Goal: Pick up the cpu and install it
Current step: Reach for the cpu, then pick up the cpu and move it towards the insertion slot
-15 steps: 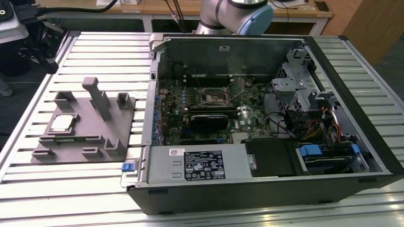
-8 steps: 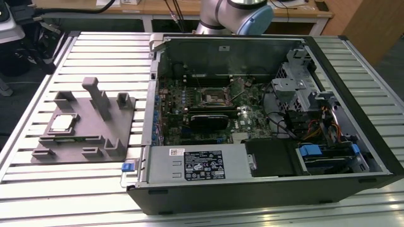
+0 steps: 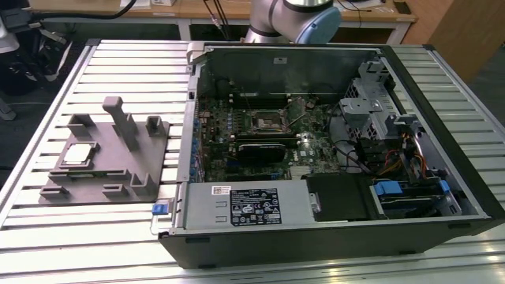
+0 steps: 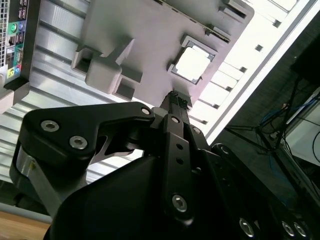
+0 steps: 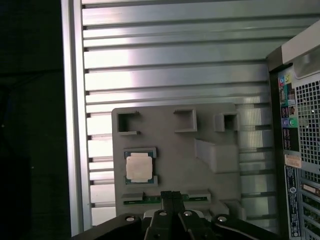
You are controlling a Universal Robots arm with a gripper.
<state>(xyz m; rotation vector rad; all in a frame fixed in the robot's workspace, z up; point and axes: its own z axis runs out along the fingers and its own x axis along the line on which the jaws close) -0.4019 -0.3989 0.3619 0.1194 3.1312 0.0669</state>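
The cpu (image 3: 77, 155), a small square chip with a pale silvery top, lies flat in a recess of the grey plastic holder (image 3: 103, 180) on the exterior view's left. It shows in both wrist views, cpu (image 4: 192, 63) and cpu (image 5: 138, 166), seated in its pocket. My gripper (image 5: 172, 196) hangs well above the holder, apart from the chip, its black fingers pressed together with nothing between them. The same gripper (image 4: 175, 97) points toward the holder's edge near the chip. The dark square socket (image 3: 266, 120) sits on the motherboard inside the open computer case (image 3: 442, 148).
The holder (image 5: 170, 150) carries upright grey blocks (image 3: 122, 121) beside the chip. The slatted metal table (image 3: 103, 236) ends at a rail (image 5: 75, 125) close to the holder. Drive bays and cables (image 3: 394, 142) crowd the case's right side. The arm's base (image 3: 296, 21) stands behind the case.
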